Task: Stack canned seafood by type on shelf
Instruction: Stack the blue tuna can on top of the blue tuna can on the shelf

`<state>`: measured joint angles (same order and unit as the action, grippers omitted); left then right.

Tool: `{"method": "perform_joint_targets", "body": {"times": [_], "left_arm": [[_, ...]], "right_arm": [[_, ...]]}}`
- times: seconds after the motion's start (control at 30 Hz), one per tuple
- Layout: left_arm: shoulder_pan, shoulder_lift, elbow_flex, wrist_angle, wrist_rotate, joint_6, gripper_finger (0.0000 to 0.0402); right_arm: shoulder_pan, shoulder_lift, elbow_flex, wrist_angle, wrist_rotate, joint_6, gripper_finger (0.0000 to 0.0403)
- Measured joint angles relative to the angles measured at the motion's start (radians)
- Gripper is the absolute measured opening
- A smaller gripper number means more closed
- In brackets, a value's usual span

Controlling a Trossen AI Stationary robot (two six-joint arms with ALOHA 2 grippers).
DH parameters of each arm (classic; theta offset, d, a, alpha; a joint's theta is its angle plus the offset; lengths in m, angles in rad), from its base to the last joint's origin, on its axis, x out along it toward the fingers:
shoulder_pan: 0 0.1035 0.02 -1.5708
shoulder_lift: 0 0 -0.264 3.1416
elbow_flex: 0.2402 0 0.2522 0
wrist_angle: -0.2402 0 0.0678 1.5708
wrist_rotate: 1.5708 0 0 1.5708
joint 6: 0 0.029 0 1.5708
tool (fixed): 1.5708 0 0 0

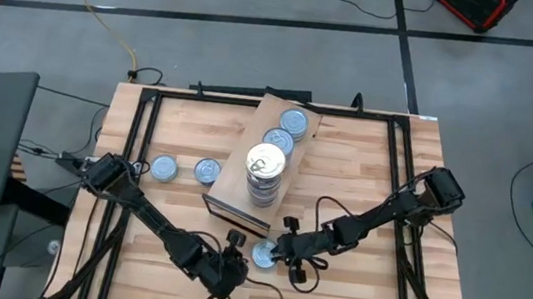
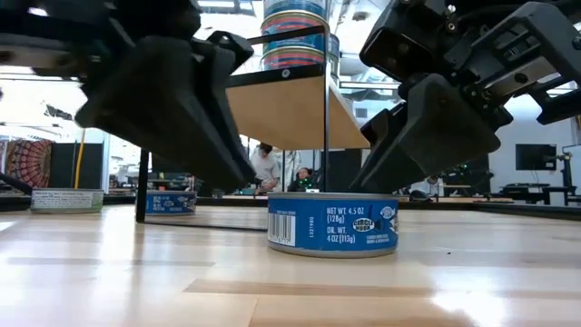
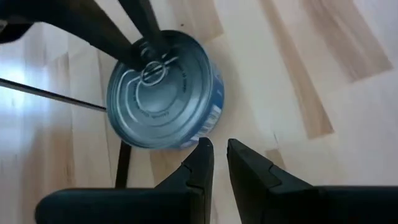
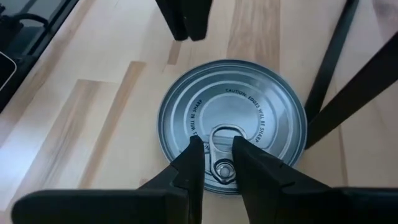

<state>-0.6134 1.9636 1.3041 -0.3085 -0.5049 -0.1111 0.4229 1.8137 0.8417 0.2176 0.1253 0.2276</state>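
Tins around my two grippers, one blue-labelled tin (image 1: pixel 263 255) between them on the tabletop (image 1: pixel 366 161), just in front of the shelf (image 1: pixel 273 113).
My right gripper (image 4: pixel 216 154) has that tin's pull-tab between part-open fingers; my left gripper (image 3: pixel 219 155) waits just beside the tin, fingers nearly closed. The shelf carries a tall stack (image 1: pixel 264 174) and two single tins behind it; two more tins (image 1: pixel 184 169) lie left of the shelf. Only the low view shows the tin's label clearly and people in the room beyond.
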Motion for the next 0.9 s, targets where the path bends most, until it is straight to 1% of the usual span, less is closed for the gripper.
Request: {"method": "perform_joint_targets", "body": {"times": [0.1,0.17,0.3,0.47,0.63,0.77,0.9], "left_arm": [[0.017,0.000,0.000,0.033,0.055,-0.023,0.0045],[0.021,0.000,0.000,0.049,0.074,-0.029,0.0045],[0.020,0.000,0.000,0.069,0.078,-0.023,0.0045],[0.021,0.000,0.000,0.071,0.074,-0.021,0.0045],[0.021,0.000,0.000,0.072,0.075,-0.026,0.0045],[0.012,0.000,0.000,0.071,0.076,-0.034,0.0045],[-0.009,-0.015,-0.001,0.069,0.072,-0.033,0.0045]], "right_arm": [[0.000,-0.006,0.000,-0.011,0.000,0.001,0.0120],[0.000,-0.029,-0.002,-0.056,-0.004,0.011,0.0118],[0.007,-0.085,-0.003,-0.174,0.000,0.063,0.0111],[0.020,-0.106,0.000,-0.331,0.028,0.164,0.0100],[0.031,-0.136,0.000,-0.464,0.095,0.235,0.0092],[0.064,-0.234,-0.010,-0.558,0.175,0.248,0.0091],[0.125,-0.343,-0.006,-0.533,0.282,0.275,0.0091]]}}
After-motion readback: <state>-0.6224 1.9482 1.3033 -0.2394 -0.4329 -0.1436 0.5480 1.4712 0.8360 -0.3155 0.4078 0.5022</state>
